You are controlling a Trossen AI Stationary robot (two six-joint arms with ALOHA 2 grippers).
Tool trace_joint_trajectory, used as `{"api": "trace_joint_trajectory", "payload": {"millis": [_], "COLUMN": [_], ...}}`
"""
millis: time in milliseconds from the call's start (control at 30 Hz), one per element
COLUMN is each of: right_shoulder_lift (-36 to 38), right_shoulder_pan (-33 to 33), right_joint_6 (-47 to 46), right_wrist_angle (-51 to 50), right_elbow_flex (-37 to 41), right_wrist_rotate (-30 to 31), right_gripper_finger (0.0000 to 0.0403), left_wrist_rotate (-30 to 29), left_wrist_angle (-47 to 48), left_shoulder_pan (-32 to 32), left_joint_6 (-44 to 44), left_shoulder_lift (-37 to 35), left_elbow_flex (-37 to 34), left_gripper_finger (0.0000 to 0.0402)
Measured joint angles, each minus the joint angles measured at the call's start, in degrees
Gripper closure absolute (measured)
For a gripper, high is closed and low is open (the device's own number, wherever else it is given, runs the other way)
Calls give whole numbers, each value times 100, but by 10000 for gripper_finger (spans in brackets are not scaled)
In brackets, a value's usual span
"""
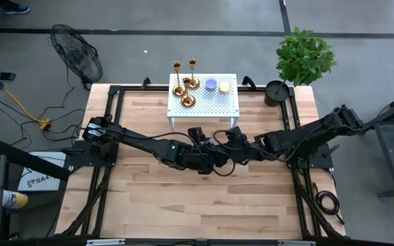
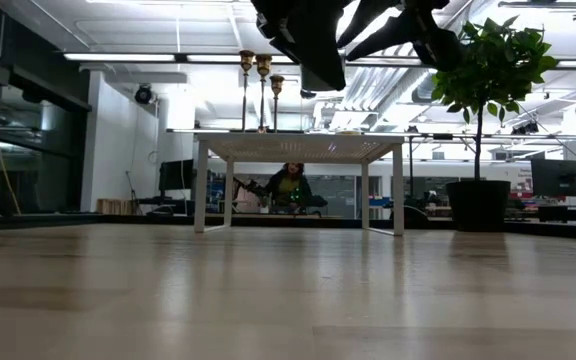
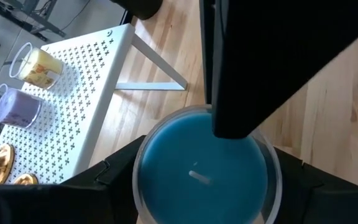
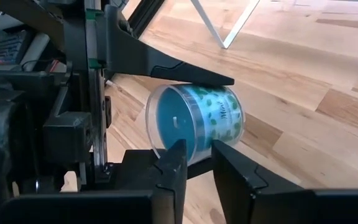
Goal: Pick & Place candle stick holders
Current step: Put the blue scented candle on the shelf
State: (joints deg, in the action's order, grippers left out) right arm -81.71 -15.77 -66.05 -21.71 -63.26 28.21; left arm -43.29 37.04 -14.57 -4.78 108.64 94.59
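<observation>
Three gold candle stick holders [image 1: 185, 85] stand upright on their round bases on the left part of a small white perforated table [image 1: 228, 102]; they also show in the low view [image 2: 261, 90]. No gripper is near them. Both grippers meet above the table's middle. My left gripper [image 1: 216, 162] holds a blue candle in a glass jar [image 4: 194, 121]. My right gripper [image 4: 199, 155] reaches the same jar from the side, its fingers nearly together at the jar's rim. My left gripper pinches the jar's round side wall [image 3: 138, 180] between its two fingers [image 4: 166, 65], which lie along the jar. The jar's open end faces back toward the gripper's palm. The jar lies on its side, lifted clear of the table. My right gripper has the jar's glass wall near the rim [image 4: 197, 146] in the narrow gap between its fingers. One finger [image 4: 178, 158] is at the opening and the other [image 4: 232, 165] is outside the wall. The fingers come across the jar. Whether both touch, I cannot tell.
A purple candle jar [image 1: 211, 85] and a yellow candle jar [image 1: 224, 87] stand on the white table's right part. A potted plant [image 1: 303, 58] stands at the far right corner. A black frame [image 1: 108, 137] runs along the table's edges. Bare wood [image 1: 197, 205] lies near the front.
</observation>
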Motion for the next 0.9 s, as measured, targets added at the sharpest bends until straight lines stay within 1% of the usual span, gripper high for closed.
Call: {"api": "trace_joint_trajectory", "payload": {"millis": [233, 300, 900], "right_shoulder_lift": [0, 0, 2], "right_shoulder_pan": [-2, -2, 3], "right_joint_6": [-104, -110, -115], "right_wrist_angle": [-62, -70, -70], "right_elbow_flex": [0, 0, 0], "right_wrist_rotate": [71, 76, 119], "right_gripper_finger": [388, 397, 402], "left_wrist_rotate": [2, 2, 4], "left_wrist_angle": [43, 46, 9], "left_shoulder_pan": [0, 0, 0], "left_joint_6": [0, 1, 2], "left_shoulder_lift": [0, 0, 0], "left_elbow_flex": [-4, -6, -7], "left_gripper_finger": [161, 161, 161]}}
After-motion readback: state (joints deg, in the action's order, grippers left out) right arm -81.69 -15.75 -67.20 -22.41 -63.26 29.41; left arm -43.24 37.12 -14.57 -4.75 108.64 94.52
